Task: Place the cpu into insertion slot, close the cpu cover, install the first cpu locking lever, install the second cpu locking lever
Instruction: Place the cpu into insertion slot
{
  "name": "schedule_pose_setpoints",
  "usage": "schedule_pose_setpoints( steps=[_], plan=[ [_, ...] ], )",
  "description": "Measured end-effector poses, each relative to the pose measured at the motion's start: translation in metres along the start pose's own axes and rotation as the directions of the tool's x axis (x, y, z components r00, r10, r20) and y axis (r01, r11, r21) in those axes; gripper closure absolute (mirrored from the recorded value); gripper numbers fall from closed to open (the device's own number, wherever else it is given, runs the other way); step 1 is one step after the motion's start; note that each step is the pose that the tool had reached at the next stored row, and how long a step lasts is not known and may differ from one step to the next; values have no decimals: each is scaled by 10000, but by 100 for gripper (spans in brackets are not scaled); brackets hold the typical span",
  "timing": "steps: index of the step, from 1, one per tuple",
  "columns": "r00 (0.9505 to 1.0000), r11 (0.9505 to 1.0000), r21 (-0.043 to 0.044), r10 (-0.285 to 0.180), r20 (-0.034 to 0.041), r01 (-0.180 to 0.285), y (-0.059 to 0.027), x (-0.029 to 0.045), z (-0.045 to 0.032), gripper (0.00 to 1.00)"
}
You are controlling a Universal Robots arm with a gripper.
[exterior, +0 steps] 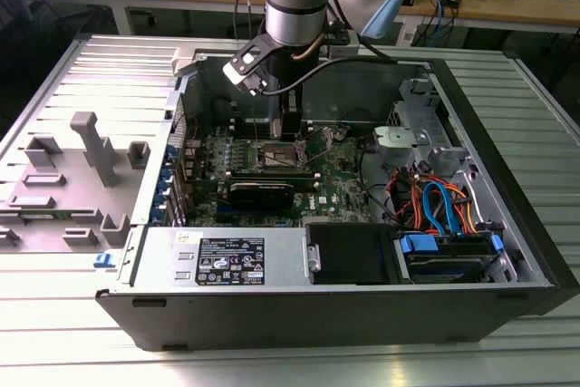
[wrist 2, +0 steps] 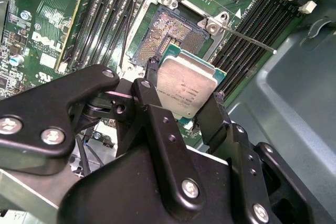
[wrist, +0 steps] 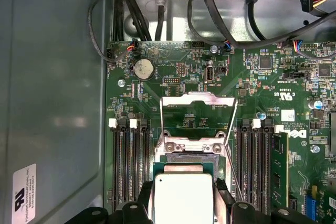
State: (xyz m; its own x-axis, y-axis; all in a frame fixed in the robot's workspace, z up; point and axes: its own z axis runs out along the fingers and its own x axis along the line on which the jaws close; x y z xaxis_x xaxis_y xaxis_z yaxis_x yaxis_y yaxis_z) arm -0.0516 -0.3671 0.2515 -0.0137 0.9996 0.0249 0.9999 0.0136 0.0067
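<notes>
**Progress.** None of the four steps is complete. The gripper (wrist 2: 185, 85) is clamped on the chip (wrist 2: 186, 90), with one black finger (wrist 2: 212, 116) on each of two opposite edges. It holds the chip just beside the slot (wrist 2: 169, 36), over the slot's near edge. Most of the slot's pin field lies bare, so I judge the chip not yet seated. I cannot tell whether any edge of the chip touches the slot's rim.

The cover (wrist: 197, 97) is swung open on the far side of the slot from the chip. It is hinged at the slot's rim, and green board (wrist: 157, 72) shows through its window. One locking lever (wrist 2: 252, 40), a thin steel rod, runs free from a corner of the slot and is unlatched. A second lever cannot be identified with certainty. Seating the chip, closing the cover and fastening both levers are all left to do.

**Chip.** It is a flat square with a pale silvery metal top carrying small print. A green edge shows beneath the metal along one side. It appears to be held roughly level, with no visible damage.

**Access.** In the exterior view the arm (exterior: 294, 6) reaches down into the open computer case (exterior: 317, 319), directly above the slot.
</notes>
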Motion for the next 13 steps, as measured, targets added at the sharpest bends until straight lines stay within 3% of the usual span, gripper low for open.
schedule_pose_setpoints(
  steps=[13],
  plan=[
    [10000, 10000, -2, 0, -5, 0, 0, 0, 10, 45]
  ],
)
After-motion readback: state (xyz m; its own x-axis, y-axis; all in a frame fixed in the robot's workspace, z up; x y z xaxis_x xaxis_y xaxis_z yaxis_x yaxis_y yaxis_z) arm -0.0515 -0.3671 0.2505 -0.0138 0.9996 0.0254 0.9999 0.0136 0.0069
